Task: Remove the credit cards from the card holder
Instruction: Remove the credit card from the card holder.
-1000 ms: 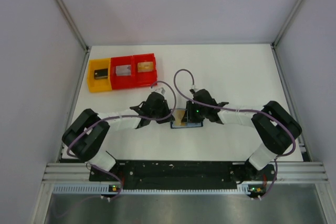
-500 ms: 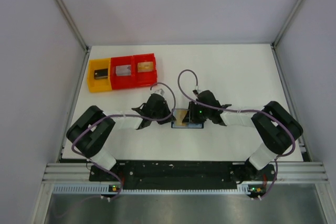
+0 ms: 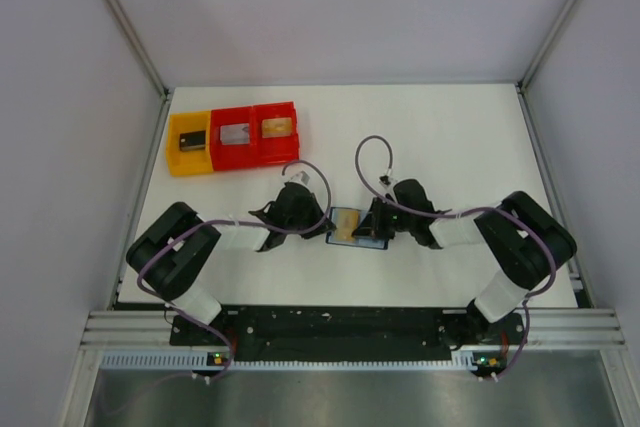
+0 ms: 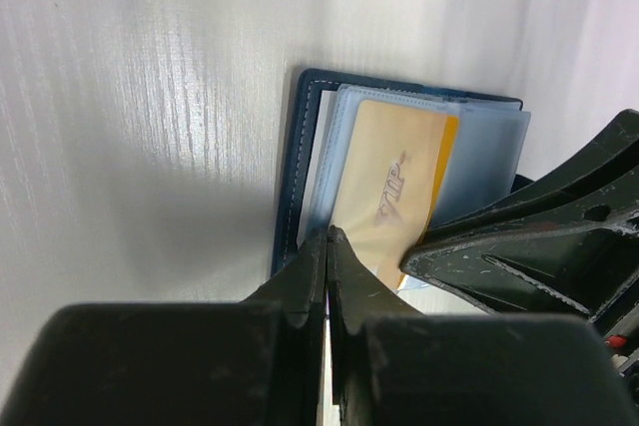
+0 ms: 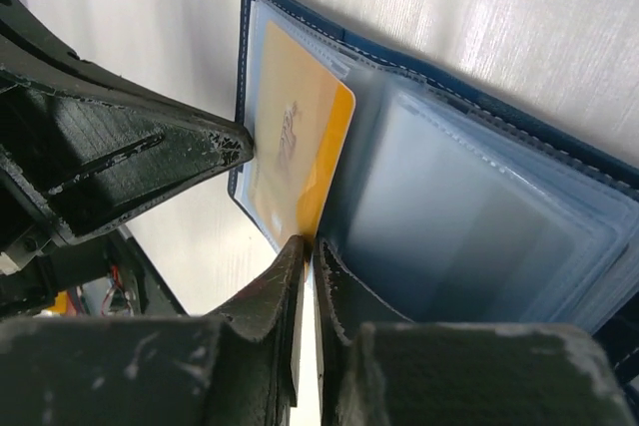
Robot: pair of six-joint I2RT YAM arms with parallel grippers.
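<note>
Change: right gripper has narrowed from part-open to a thin slit, nipping the yellow credit card by its corner; extraction judged begun. Left gripper: fully closed, empty, tips pressing the holder's edge. Holder lies open between both tips.

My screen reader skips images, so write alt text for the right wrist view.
The right pincer pinches the corner of a yellow card in the open blue card holder. The left pincer, shut, touches its edge.
</note>
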